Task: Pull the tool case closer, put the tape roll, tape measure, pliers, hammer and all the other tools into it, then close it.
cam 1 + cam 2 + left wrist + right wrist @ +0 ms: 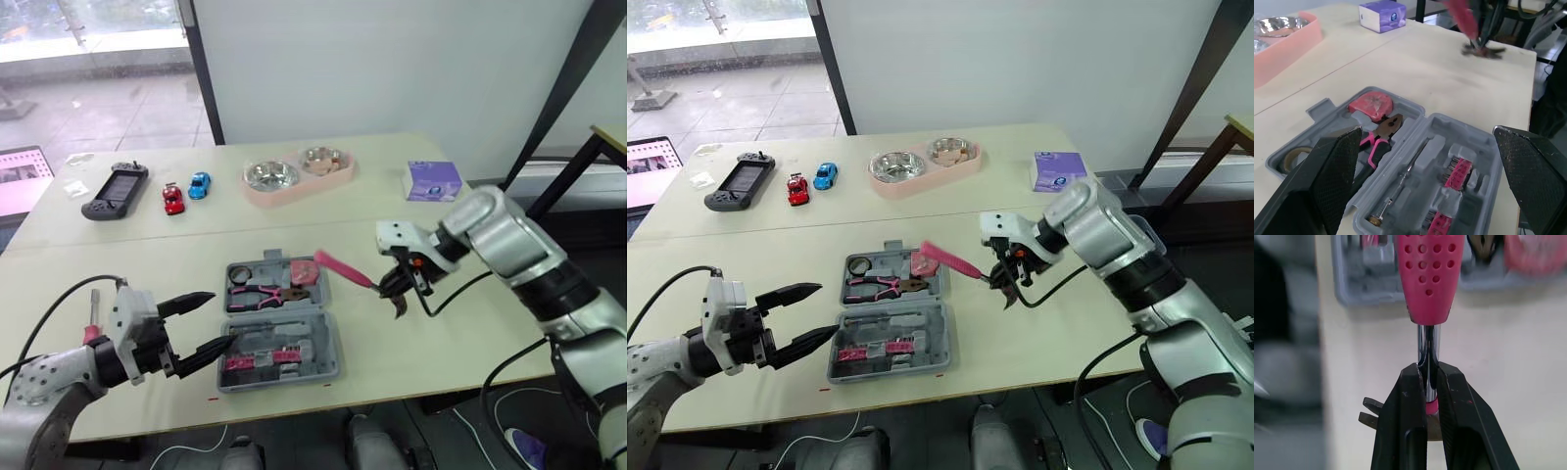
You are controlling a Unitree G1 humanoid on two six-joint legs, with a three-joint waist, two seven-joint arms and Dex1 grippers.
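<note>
1. The right gripper (pixel 1429 377) has its jaws clamped on the steel shaft of the hammer (pixel 343 268) next to the head. The pink handle points at the open tool case (pixel 327 328).
2. The hammer hangs over the worktop (pixel 411 362), just beside the case's right edge. Best to carry it across, line it up with a free recess, then lower it before releasing.
3. The left gripper (pixel 201 328), jaws spread wide and empty, sits at the case's front-left corner and could steady it.
4. Pliers (pixel 265 292), tape measure (pixel 302 271) and tape roll (pixel 241 273) lie in the far half.
5. Which recess suits the hammer is hard to make out, and the jaws partly hide its head.
</note>
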